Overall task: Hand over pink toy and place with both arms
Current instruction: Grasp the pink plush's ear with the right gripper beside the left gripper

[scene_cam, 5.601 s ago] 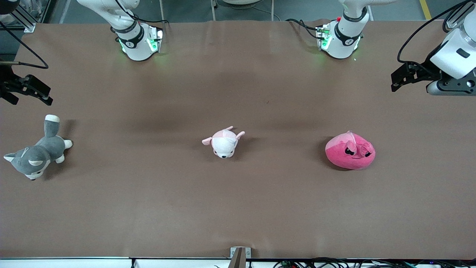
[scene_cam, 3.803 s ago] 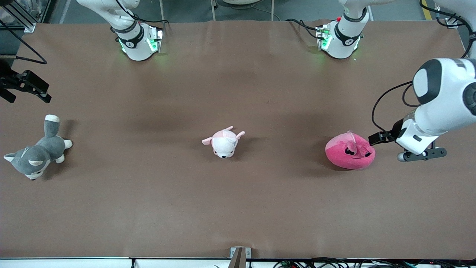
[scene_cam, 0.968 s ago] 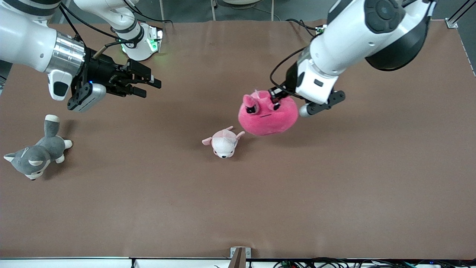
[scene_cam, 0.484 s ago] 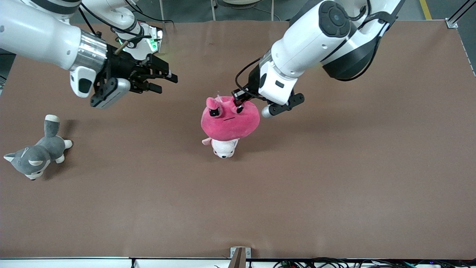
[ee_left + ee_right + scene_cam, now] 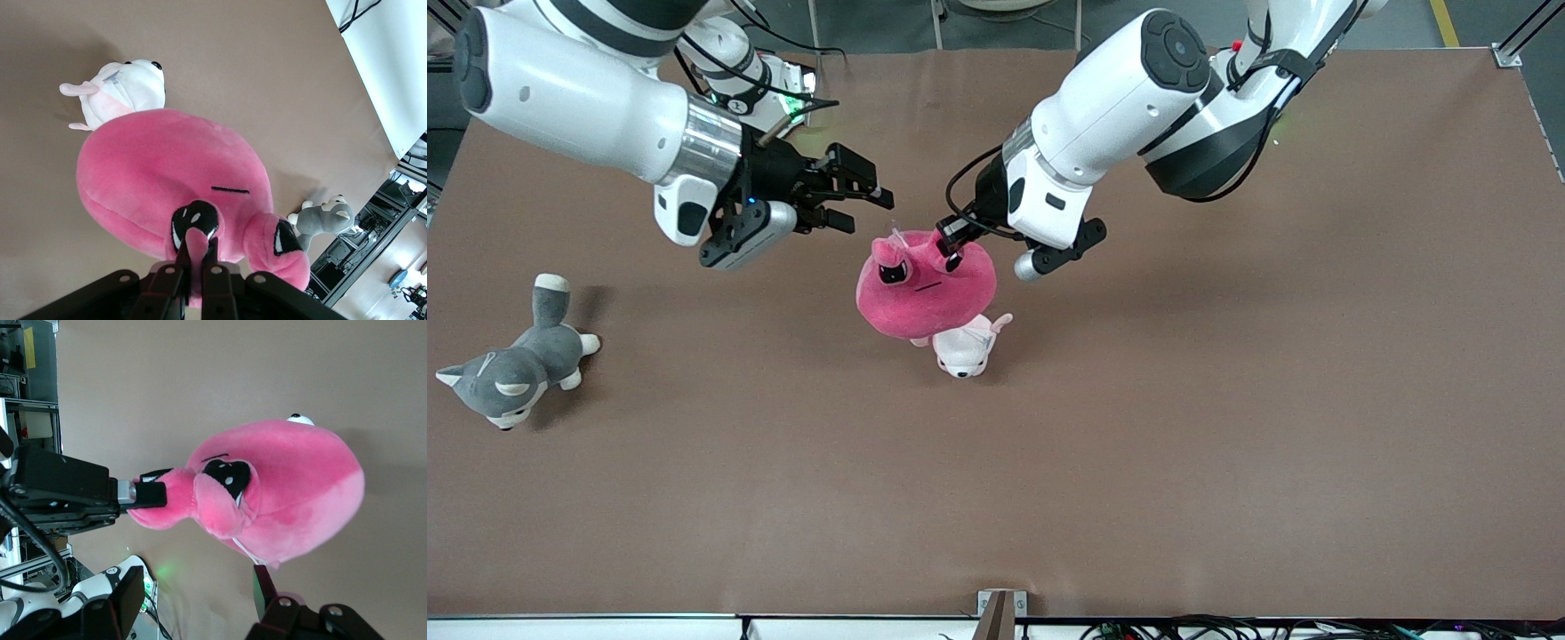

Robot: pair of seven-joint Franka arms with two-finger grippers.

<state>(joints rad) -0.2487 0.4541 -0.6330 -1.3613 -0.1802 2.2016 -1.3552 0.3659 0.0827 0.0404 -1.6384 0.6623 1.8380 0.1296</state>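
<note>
The left gripper (image 5: 947, 246) is pinching the pink toy (image 5: 925, 293) by one ear, dangling it over mid-desk. The right gripper (image 5: 863, 203) is hovering beside it, fingers spread.

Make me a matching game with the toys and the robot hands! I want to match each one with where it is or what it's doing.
Things:
1. pink toy
2. grey-and-white plush dog
3. small white-and-pink plush
4. right gripper

Places or states:
A. lying on the table at the right arm's end
B. open, up in the air beside the pink toy
C. hanging from the left gripper, which pinches its ear
D. on the table, partly under the lifted pink toy

Pairs: 1-C, 2-A, 3-D, 4-B
</note>
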